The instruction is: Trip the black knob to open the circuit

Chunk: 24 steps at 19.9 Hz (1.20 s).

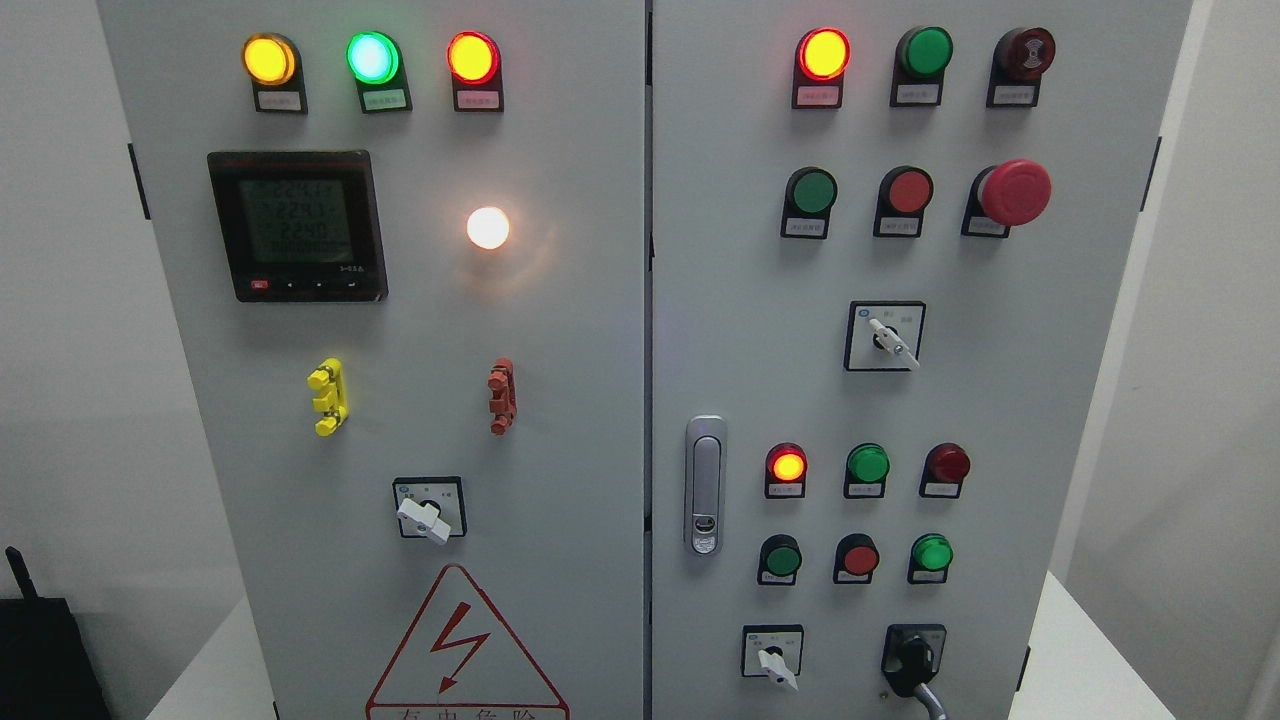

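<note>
We face the cabinet (560, 400) head on, and neither of our hands shows anywhere, so we cannot tell how the fingers stand. The black knob (914, 657) sits low on the right door, at the bottom right of that door's controls, just right of a white selector (773, 662) and below a green lamp (931, 553). Its handle points down and slightly right, with a grey lever tip reaching toward the lower edge of the view. From the knob, the door latch (705, 485) lies up and to the left, and the red mushroom button (1012, 192) stands well above it. Several lamps glow: a red lamp (787, 465) up and left of the knob, and a white lamp (488, 228) far off on the left door. We judge the task not yet begun: nothing touches the knob, and the lit lamps suggest the circuit is closed. What is left is everything, namely bringing a hand up to the knob, taking hold of its handle, and turning it to the tripped position
</note>
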Motion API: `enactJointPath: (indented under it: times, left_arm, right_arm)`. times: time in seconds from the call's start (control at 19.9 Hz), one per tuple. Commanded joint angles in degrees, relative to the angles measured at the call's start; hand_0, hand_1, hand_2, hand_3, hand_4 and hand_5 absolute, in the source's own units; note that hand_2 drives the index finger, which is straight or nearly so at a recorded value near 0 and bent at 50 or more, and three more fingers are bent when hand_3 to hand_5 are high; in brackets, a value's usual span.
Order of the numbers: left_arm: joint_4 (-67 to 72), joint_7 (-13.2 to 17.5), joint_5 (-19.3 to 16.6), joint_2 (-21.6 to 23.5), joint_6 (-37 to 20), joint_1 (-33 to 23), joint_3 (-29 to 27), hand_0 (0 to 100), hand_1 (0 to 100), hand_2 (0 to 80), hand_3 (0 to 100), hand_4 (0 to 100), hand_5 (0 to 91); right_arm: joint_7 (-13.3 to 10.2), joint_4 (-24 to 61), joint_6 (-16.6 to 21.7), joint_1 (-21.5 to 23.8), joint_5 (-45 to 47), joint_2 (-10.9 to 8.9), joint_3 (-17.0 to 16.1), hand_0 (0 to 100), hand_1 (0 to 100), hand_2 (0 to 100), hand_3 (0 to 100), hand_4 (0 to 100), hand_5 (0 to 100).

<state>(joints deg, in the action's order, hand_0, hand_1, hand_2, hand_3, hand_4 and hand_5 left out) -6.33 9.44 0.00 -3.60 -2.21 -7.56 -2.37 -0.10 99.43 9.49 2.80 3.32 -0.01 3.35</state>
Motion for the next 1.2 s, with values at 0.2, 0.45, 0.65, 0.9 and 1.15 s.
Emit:
enactJointPath:
  times: [0.2, 0.45, 0.65, 0.9, 1.15]
  left_arm:
    - [0.00, -0.03, -1.32, 0.00, -0.07, 0.00, 0.00, 12, 39, 0.0, 0, 0, 0.0]
    - [0.00, -0.03, -1.32, 0.00, 0.01, 0.00, 0.00, 12, 39, 0.0, 0, 0, 0.0]
    - [0.00, -0.03, -1.32, 0.00, -0.07, 0.00, 0.00, 12, 39, 0.0, 0, 0, 0.0]
    - [0.00, -0.03, -1.32, 0.00, 0.01, 0.00, 0.00, 12, 39, 0.0, 0, 0, 0.0]
    - [0.00, -0.03, -1.32, 0.00, 0.01, 0.00, 0.00, 12, 39, 0.0, 0, 0, 0.0]
  right_arm:
    - [0.28, 0.24, 0.70, -0.26, -0.07, 1.41, 0.61, 0, 0, 0, 100, 100, 100]
    - [0.19, 0.33, 0.79, -0.34, -0.07, 1.33, 0.61, 0, 0, 0, 100, 100, 100]
    - [0.19, 0.33, 0.79, -0.34, -0.07, 1.33, 0.61, 0, 0, 0, 100, 100, 100]
    - [0.19, 0.33, 0.79, -0.34, -0.07, 1.42, 0.61, 0, 0, 0, 100, 100, 100]
    - [0.19, 0.24, 0.79, -0.26, 0.02, 1.33, 0.52, 0, 0, 0, 100, 100, 100]
